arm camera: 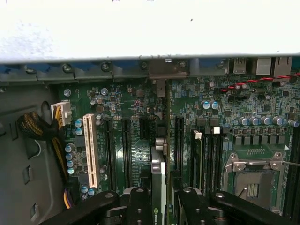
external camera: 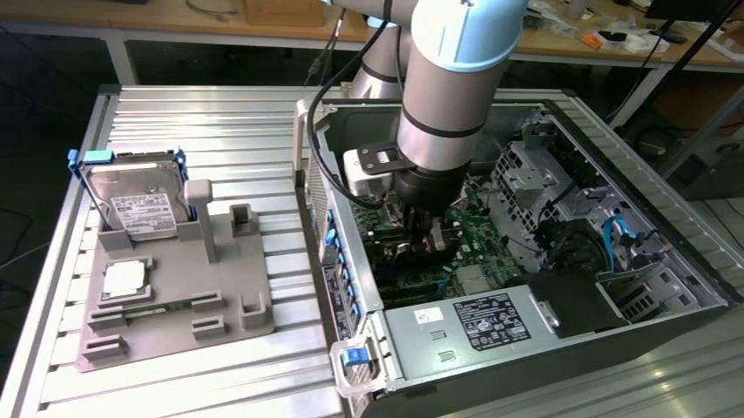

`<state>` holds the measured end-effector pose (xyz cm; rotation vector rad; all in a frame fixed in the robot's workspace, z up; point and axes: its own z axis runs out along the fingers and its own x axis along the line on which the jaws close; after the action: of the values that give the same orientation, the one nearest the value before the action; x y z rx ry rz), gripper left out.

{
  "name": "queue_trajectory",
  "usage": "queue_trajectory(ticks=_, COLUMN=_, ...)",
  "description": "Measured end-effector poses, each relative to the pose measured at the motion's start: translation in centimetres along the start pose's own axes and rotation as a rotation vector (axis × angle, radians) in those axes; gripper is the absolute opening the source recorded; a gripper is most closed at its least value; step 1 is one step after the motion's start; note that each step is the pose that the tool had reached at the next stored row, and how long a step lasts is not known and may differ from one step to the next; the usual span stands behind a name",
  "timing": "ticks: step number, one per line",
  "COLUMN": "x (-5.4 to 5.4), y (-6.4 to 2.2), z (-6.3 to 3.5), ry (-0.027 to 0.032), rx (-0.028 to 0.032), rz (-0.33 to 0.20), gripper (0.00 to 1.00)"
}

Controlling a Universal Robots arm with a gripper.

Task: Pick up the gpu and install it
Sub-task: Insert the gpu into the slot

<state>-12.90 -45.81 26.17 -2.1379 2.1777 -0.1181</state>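
Jaws clenched on the gpu (arm camera: 158,180): in wrist view the card stands edge-on betw. both fingers (arm camera: 138,206). Arm (external camera: 448,96) extends down into the open PC case (external camera: 535,104), w/ jaws low over the motherboard (arm camera: 140,150). Gpu lies among the long black slots (arm camera: 126,140), parallel w/ them. Whether its edge is seated in a slot: cannot tell. White slot (arm camera: 90,150) is off to one side of jaws, CPU socket (arm camera: 255,178) to the other, both apart from the card. PSU (external camera: 489,318) is inside the case near jaws, no contact. Outside the case, well apart from jaws, a grey holder (external camera: 174,287) sits on the counter (external camera: 209,122). It carries a hard drive (external camera: 138,205) upright and a CPU chip (external camera: 125,279) lying flat.
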Motion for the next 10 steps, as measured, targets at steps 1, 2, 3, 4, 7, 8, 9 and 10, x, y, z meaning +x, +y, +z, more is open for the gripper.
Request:
queue_trajectory(ticks=1, x=0.00, y=0.00, z=0.01, ry=0.0001, rx=-0.0001, rz=0.000, gripper=0.27)
queue_trajectory(ticks=2, x=0.00, y=0.00, z=0.03, ry=0.0001, rx=-0.0001, rz=0.000, gripper=0.27)
queue_trajectory(ticks=3, x=0.00, y=0.01, z=0.06, ry=0.0000, rx=0.0000, rz=0.000, gripper=0.27)
queue_trajectory(ticks=4, x=0.00, y=0.01, z=0.08, ry=0.0000, rx=0.0001, rz=0.000, gripper=0.27)
queue_trajectory(ticks=7, x=0.00, y=0.02, z=0.11, ry=0.0001, rx=-0.0001, rz=0.000, gripper=0.27)
queue_trajectory(ticks=8, x=0.00, y=0.02, z=0.13, ry=0.0001, rx=0.0000, rz=0.000, gripper=0.27)
queue_trajectory(ticks=9, x=0.00, y=0.02, z=0.15, ry=0.0000, rx=0.0000, rz=0.000, gripper=0.27)
queue_trajectory(ticks=10, x=0.00, y=0.02, z=0.17, ry=-0.0001, rx=0.0002, rz=0.000, gripper=0.27)
